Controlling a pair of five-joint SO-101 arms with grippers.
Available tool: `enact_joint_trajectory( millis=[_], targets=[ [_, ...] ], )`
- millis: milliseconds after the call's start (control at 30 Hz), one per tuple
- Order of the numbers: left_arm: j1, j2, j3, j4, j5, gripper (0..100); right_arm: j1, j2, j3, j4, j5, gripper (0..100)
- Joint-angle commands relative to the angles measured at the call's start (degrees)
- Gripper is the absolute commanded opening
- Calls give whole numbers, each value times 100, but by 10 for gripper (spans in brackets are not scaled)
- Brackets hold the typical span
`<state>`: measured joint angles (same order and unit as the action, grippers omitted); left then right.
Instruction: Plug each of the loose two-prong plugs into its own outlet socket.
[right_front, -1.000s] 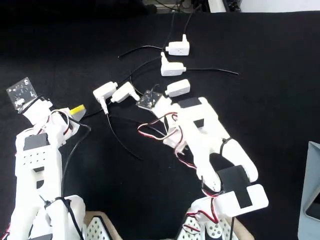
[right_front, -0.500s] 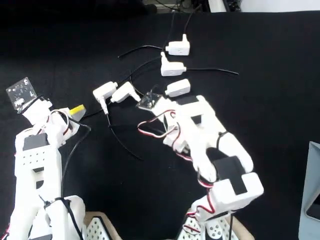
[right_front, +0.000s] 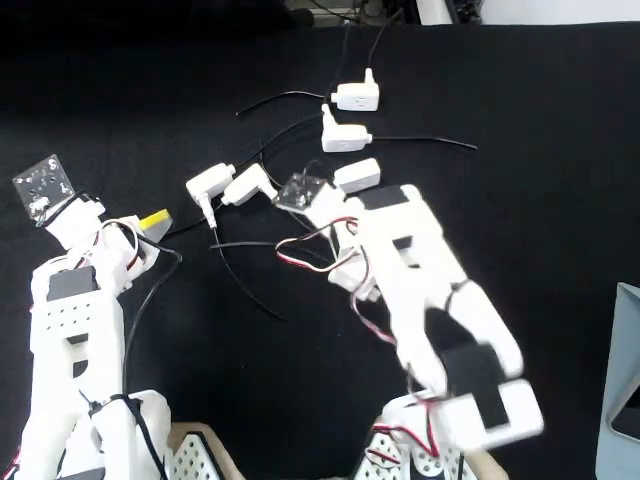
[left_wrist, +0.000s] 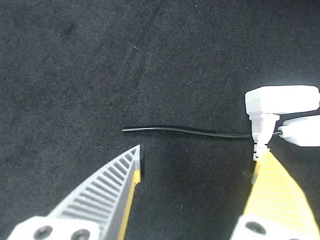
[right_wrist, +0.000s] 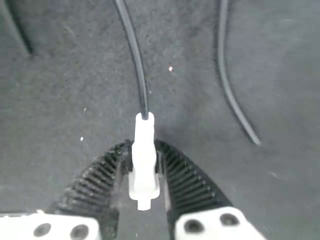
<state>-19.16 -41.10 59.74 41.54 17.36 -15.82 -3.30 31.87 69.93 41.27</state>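
**High view:** My right arm (right_front: 400, 262) extends to the middle of the black cloth (right_front: 540, 200), its tip beside a white plug body (right_front: 357, 175). Two more white pieces (right_front: 345, 135) lie beyond, and another pair (right_front: 230, 184) sits near the left gripper (right_front: 152, 221).

**Left wrist view:** The left gripper's fingers are spread wide, holding nothing. A white plug (left_wrist: 280, 102) lies just at the tip of the yellow finger (left_wrist: 275, 195), and another piece's black cord (left_wrist: 185, 131) trails across the gap.

**Right wrist view:** The right gripper (right_wrist: 143, 146) is clamped on a slim white plug (right_wrist: 143, 162) (pinched between ridged black fingers). Its cable (right_wrist: 135, 55) leads away, and a second cable (right_wrist: 232, 85) lies beside it.
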Motion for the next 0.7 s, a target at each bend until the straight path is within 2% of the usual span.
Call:
enact_joint_trajectory(
  millis=[0,167,333,467,667],
  targets=[
    [-22,-141,-48,-105,0,349,62,-1490,-92,308,-475,11],
    [4,-141,-75,-105,0,349,18,-2563,-48,273,-1855,12],
    [4,-149,-101,-88,-9,349,-246,-3301,145,-26,-2629,12],
    [22,-149,-198,53,-290,349,-536,-3916,875,-993,-3349,11],
    [136,-158,-470,475,-281,349,-914,-4963,2448,-2910,-4633,11]
  ],
)
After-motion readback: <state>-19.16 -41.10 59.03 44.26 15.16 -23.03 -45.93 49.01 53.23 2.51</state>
